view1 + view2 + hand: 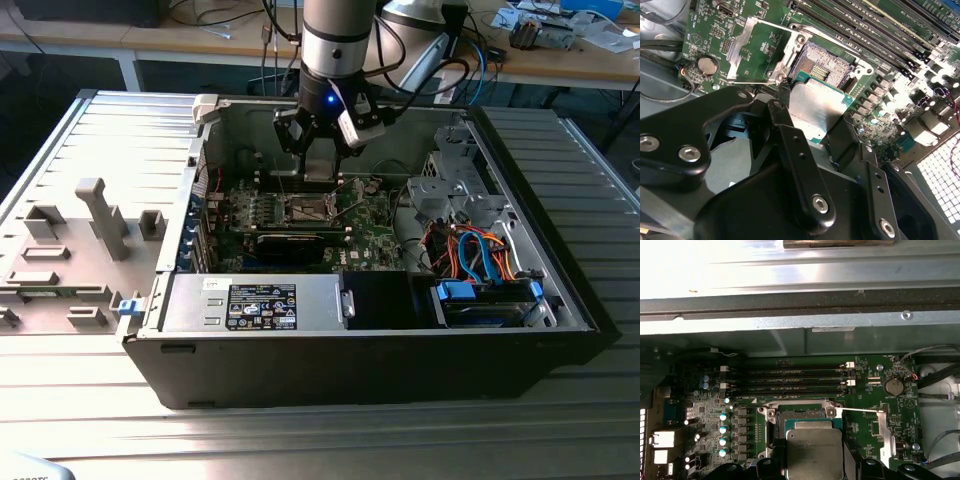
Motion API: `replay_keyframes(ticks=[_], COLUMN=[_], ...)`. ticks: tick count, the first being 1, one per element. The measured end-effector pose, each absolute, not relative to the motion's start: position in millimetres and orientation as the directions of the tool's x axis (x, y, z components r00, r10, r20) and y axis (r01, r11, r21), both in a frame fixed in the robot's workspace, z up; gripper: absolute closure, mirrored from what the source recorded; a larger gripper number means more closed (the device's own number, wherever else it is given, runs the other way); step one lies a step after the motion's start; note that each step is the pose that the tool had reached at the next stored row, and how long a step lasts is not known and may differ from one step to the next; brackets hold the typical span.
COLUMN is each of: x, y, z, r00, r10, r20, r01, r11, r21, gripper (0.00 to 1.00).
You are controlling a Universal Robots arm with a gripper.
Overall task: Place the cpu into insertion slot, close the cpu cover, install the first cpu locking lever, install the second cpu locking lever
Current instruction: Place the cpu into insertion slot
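Exterior view: an open case (300, 370) lies on a slatted metal tabletop (100, 400), a grey board with grey holders at 9 o'clock from it. The arm reaches down into the case, and the claw (318, 180) hangs low over the motherboard (370, 225). From the claw, the power supply (260, 305) sits at 6 o'clock, and a bay with orange and blue cables (470, 245) at 4 o'clock.

In the second wrist view, the black fingers (785, 95) are clamped on opposite edges of the cpu (817, 102), its silvery top facing up. The chip sits over the near part of the open socket (827, 65), whose contact field is still partly uncovered beyond it. Whether the chip touches the socket I cannot tell.

The cover (747, 45) is swung back, lying open beside the socket toward the coin battery (706, 65). In the first wrist view a thin lever (860, 411) runs from the socket's corner across to the cover. Memory slots (790, 377) run along the socket's far side.
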State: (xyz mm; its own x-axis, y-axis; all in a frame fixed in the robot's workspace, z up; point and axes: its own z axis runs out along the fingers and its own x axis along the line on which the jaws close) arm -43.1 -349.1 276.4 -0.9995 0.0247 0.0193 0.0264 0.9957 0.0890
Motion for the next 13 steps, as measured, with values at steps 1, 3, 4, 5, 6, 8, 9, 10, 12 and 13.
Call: replay_keyframes(ticks=[1,3,4,5,6,8,9,10,12,13], x=[-43.2,-43.1,-43.1,-43.1,-43.1,-43.2,-43.2,-43.1,-43.1,-43.1], y=[-349.1,-349.1,-349.1,-349.1,-349.1,-349.1,-349.1,-349.1,-349.1,-349.1], z=[276.3,275.4,275.2,275.1,274.9,274.5,274.0,273.4,273.1,273.0], r00=[-1.0,-1.0,-1.0,-1.0,-1.0,-1.0,-1.0,-1.0,-1.0,-1.0], r10=[0.025,0.025,0.025,0.025,0.025,0.025,0.025,0.025,0.025,0.025], r20=[0.019,0.019,0.019,0.019,0.019,0.019,0.019,0.019,0.019,0.019], r01=[0.026,0.026,0.026,0.026,0.026,0.026,0.026,0.026,0.026,0.026], r11=[0.996,0.996,0.996,0.996,0.996,0.996,0.996,0.996,0.996,0.996], r21=[0.089,0.089,0.089,0.089,0.089,0.089,0.089,0.089,0.089,0.089], gripper=[0.46,0.46,0.46,0.46,0.46,0.46,0.46,0.46,0.46,0.46])
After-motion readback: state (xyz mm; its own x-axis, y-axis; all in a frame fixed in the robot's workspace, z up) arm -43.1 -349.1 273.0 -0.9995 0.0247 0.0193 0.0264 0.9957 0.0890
